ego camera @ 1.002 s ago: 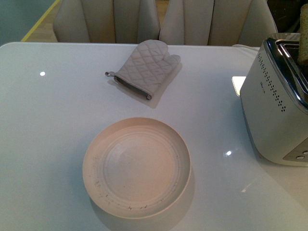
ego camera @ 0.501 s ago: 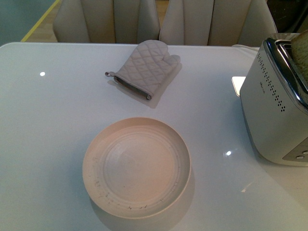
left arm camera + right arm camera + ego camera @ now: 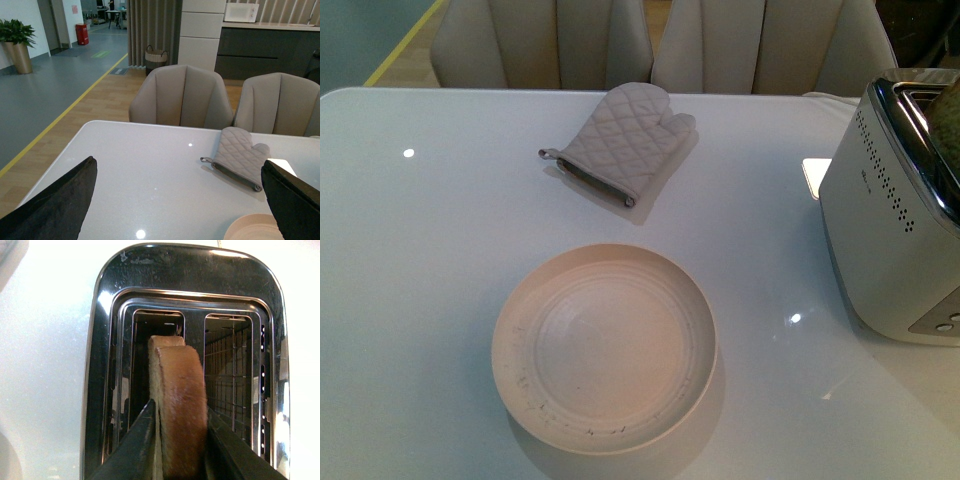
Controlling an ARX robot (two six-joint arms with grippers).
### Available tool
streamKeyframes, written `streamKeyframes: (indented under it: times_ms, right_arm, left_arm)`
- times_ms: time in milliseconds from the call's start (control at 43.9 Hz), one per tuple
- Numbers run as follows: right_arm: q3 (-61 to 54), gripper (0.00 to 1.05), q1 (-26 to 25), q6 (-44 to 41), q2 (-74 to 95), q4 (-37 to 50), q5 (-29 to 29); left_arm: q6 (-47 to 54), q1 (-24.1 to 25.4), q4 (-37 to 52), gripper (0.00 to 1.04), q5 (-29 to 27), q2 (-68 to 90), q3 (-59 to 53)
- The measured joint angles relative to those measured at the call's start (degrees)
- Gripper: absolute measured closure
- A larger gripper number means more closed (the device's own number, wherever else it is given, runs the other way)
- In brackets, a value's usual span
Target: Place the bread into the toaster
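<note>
In the right wrist view the bread [image 3: 177, 405] stands on edge, loose between the two dark fingers [image 3: 131, 450] of the right pincer [image 3: 179, 440], which rise from the lower edge of the frame on either side of the slice. The pincer is opening narrowly from the slice's flat faces. The slice's long axis runs from the lower centre of the frame up toward the middle, in line with the length of the toaster [image 3: 185, 270] slots. The bread sits over the left of the two slots as the frame shows them, its crust edge facing the camera — though it looks to lean toward the bar between the slots, and how deep it has gone cannot be told from here.

In the front view the toaster [image 3: 890, 240] stands at the right edge of the frame on the white desk [image 3: 440, 230], with only a dim sliver of something tan at its chrome top. The right arm is plainly the one at work.

The left pincer [image 3: 180, 200] shows only as two dark pads [image 3: 55, 205] in the lower corners of its own view — wide apart and holding nothing, well away from the toaster.

The judgement: the slice needs to go straight down along the slot, and the fingers are already letting go.
</note>
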Motion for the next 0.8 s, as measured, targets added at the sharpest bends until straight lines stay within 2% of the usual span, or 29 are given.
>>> streamKeyframes:
  times_ms: [159,273,387,433,501,546,615,797]
  right_arm:
    - [-4.07,0.50,-1.03,2.78,-6.25,5.16,-3.78]
    - [-10.16,0.25,-2.80,3.87,-18.67,9.86,-5.07]
    - [-17.66,0.07,-5.31,4.96,-32.13,13.14,-3.63]
    - [-20.44,0.10,-6.40,5.07,-36.24,14.47,-3.80]
    - [-27.30,0.18,-8.17,4.42,-42.95,23.89,-10.38]
    - [-34.34,0.28,-8.57,4.09,-49.42,32.24,-14.27]
    - [-40.04,0.40,-7.89,3.54,-54.18,36.96,-15.12]
    - [-50.49,0.76,-6.19,3.10,-58.71,39.54,-13.53]
  left_arm:
    - [0.00,0.00,0.00,0.07,0.00,0.00,0.00]
    - [0.00,0.00,0.00,0.07,0.00,0.00,0.00]
    - [0.00,0.00,0.00,0.07,0.00,0.00,0.00]
    - [0.00,0.00,0.00,0.07,0.00,0.00,0.00]
    - [0.00,0.00,0.00,0.07,0.00,0.00,0.00]
    - [0.00,0.00,0.00,0.07,0.02,0.00,0.00]
    - [0.00,0.00,0.00,0.07,0.02,0.00,0.00]
    - [0.00,0.00,0.00,0.07,0.00,0.00,0.00]
